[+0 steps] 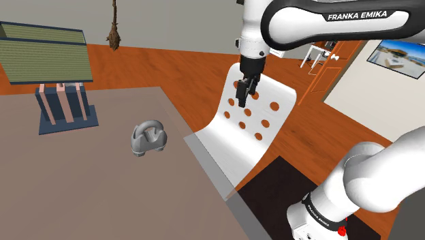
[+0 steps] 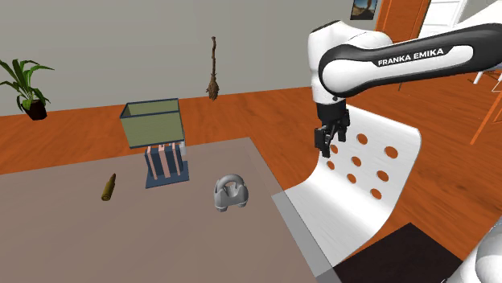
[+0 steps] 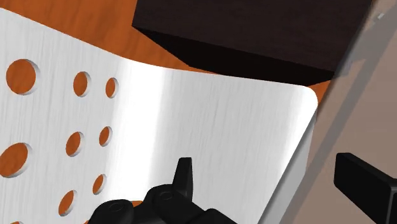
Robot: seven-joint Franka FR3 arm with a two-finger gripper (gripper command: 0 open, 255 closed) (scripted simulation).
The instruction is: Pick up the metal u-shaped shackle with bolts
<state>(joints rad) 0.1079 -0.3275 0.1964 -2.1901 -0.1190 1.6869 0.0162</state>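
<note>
The grey metal U-shaped shackle (image 1: 148, 138) (image 2: 230, 193) with its bolts lies on the brown-grey table (image 1: 82, 198) (image 2: 121, 245), near the edge that faces the chair. My black gripper (image 1: 243, 92) (image 2: 326, 141) hangs open in the air past that edge, in front of the white chair's back and well apart from the shackle. Nothing is between its fingers. In the wrist view one finger (image 3: 183, 175) stands over the chair's seat, and the other finger (image 3: 364, 183) over the table's edge.
A white chair (image 1: 262, 129) (image 2: 378, 189) (image 3: 210, 121) with round holes stands against the table's edge under the gripper. Farther back on the table are a blue rack (image 1: 65, 109) (image 2: 166, 167), a green box (image 1: 44, 54) (image 2: 153, 122) and a small olive bottle (image 2: 108, 187).
</note>
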